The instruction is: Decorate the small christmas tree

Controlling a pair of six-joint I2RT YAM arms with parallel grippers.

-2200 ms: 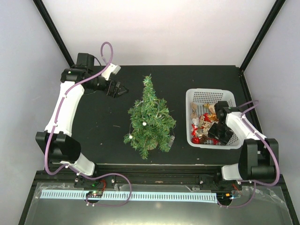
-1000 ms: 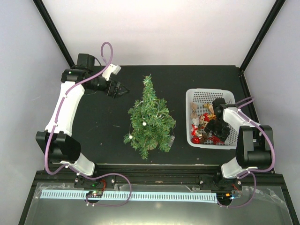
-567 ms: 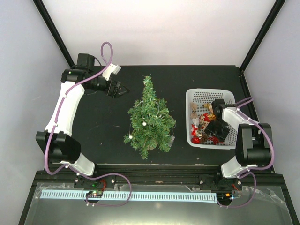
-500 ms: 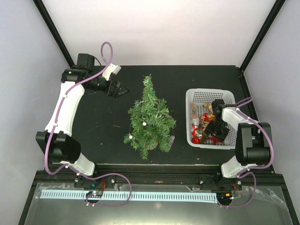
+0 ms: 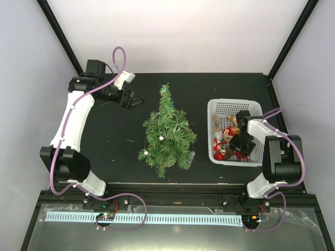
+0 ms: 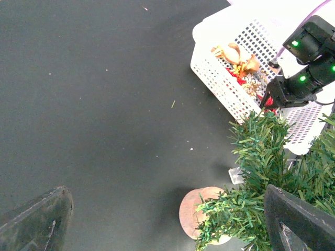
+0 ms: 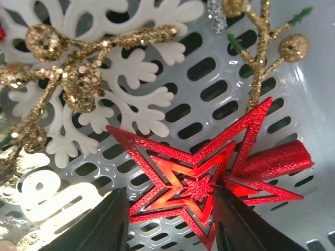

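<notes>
Lowered deeper into the white basket [image 5: 211, 112] since earlier, the right gripper [image 7: 172, 230] brackets the red glitter star [image 7: 193, 172], jaws narrowing; whether they bite yet I cannot tell. Best to pinch the star's flat centre, clear of the white snowflake [image 7: 131, 104] and gold sprigs [image 7: 68, 68]. Beyond, the small christmas tree [image 5: 167, 133] stands mid-table, left of the basket, and the left gripper [image 5: 134, 99] hangs wide open near it.

Small christmas tree [image 6: 267, 178], cropped by the left wrist view's right and bottom edges

A lab test cell: white walls [image 5: 183, 31], black frame [image 5: 291, 42], black table [image 5: 120, 141].
</notes>
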